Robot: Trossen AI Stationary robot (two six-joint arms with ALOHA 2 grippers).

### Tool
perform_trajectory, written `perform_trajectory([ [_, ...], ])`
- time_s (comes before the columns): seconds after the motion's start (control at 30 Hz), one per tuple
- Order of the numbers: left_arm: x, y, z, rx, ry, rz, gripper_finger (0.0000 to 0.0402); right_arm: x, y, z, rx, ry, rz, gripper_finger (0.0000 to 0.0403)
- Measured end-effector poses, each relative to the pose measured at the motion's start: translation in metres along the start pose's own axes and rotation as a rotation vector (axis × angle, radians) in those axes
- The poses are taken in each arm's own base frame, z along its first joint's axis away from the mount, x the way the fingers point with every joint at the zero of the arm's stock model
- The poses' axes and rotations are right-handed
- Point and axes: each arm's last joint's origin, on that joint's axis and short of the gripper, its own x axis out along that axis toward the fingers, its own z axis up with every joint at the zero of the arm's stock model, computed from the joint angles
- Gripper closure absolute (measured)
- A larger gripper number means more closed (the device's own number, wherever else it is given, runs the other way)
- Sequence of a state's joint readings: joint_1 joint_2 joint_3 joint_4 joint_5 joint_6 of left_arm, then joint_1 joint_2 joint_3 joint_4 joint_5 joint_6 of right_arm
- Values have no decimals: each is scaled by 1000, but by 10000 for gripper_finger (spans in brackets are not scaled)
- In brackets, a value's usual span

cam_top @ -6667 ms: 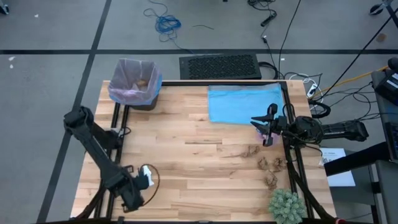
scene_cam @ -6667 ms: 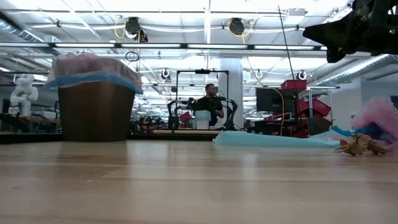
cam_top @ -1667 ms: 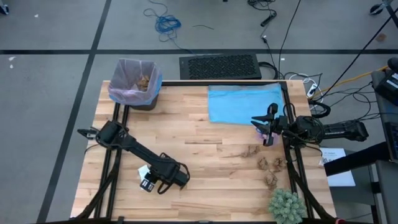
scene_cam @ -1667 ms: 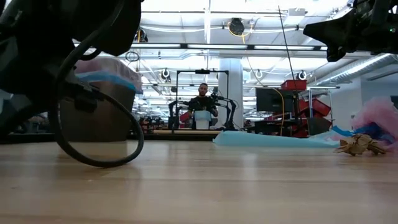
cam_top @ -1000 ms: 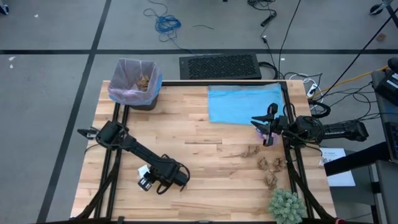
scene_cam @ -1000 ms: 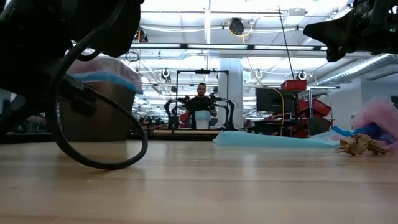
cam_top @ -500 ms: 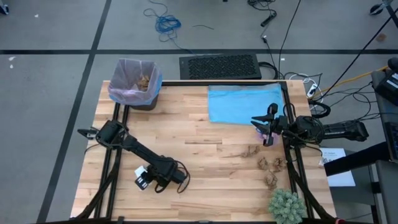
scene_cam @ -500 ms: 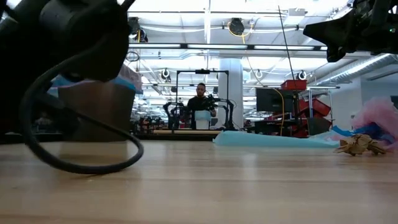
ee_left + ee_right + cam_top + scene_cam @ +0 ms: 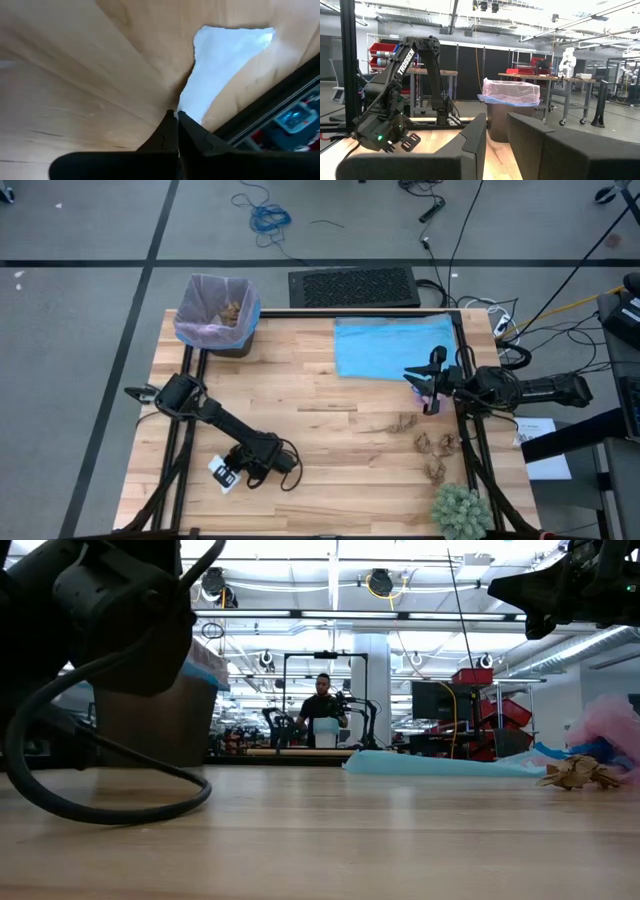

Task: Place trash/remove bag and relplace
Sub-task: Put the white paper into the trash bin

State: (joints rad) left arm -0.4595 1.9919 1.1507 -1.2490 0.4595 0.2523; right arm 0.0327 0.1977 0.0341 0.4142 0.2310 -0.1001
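Your left gripper (image 9: 176, 116), low on the wooden worktop (image 9: 320, 430), pinches a white paper scrap (image 9: 220, 65) for binning (right gripper (image 9: 432, 380) waits, slightly parted).

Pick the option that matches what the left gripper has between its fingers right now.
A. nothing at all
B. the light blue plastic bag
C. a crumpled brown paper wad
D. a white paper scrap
D: in the left wrist view the left gripper has its dark fingertips closed on the edge of a white paper scrap above the wooden table; the brown wads lie near the right arm.
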Motion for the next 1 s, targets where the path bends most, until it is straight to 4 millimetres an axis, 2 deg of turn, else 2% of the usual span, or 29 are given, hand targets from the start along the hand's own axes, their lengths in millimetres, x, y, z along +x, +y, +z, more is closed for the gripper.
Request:
perform_trajectory([
  [0.13, -4, -3, -3, -56, 33, -23, 400, 0, 0, 0, 0, 0, 0, 332],
  [0.27, -18, -10, -8, -101, 60, 9, 400, 0, 0, 0, 0, 0, 0, 332],
  [0.4, -47, -15, -15, -155, -5, 138, 401, 0, 0, 0, -1, 0, 0, 332],
  [0.53, -91, -19, -32, -268, -146, 341, 401, 0, 0, 0, -1, 0, 0, 332],
  [0.67, -143, -22, -60, -452, -369, 579, 401, 0, 0, 0, 0, -1, 0, 332],
  [0.8, -190, -23, -103, -704, -561, 852, 401, 0, 0, 0, 2, -3, 0, 332],
  [0.9, -216, -20, -141, -940, -657, 1073, 401, 0, 0, 0, 3, -5, -1, 332],
  [1.0, -235, -14, -177, -1114, -750, 1186, 401, 0, 0, 0, 3, -4, -1, 332],
])
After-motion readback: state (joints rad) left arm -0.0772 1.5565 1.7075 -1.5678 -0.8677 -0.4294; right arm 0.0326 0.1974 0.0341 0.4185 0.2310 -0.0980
